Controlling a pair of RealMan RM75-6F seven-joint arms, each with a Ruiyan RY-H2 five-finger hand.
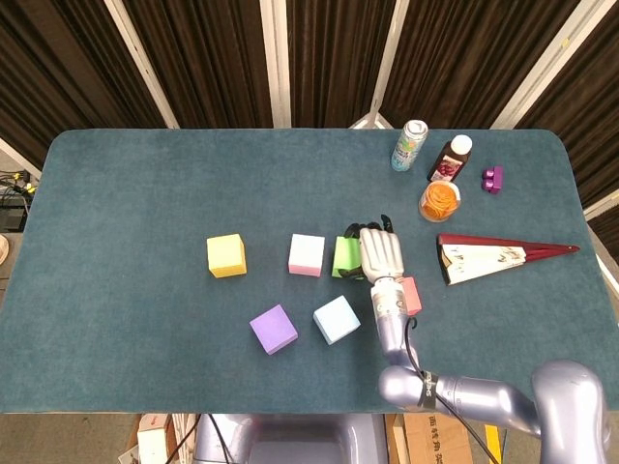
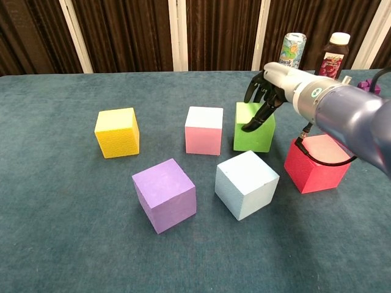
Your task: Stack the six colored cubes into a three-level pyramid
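No label can be read: the can [image 1: 409,145] and the dark juice bottle [image 1: 450,158], both far behind the right robot hand [image 2: 264,97], carry print too small to make out. On the teal bench [image 1: 135,193], farthest to the robot hand's left, stands the yellow cube [image 2: 116,132]. Next comes the purple cube [image 2: 165,194] (nearer the robot), then the pink cube [image 2: 204,129], left of the green cube [image 2: 253,129]. The light blue cube [image 2: 246,184] lies below and in front of the robot hand. The right robot hand's fingers [image 2: 256,119] curl down over the green cube's top and front face; whether they grip it I cannot tell. The red cube [image 2: 316,162] sits just to its right, under the forearm. All six are matte foam-like blocks, unstacked.
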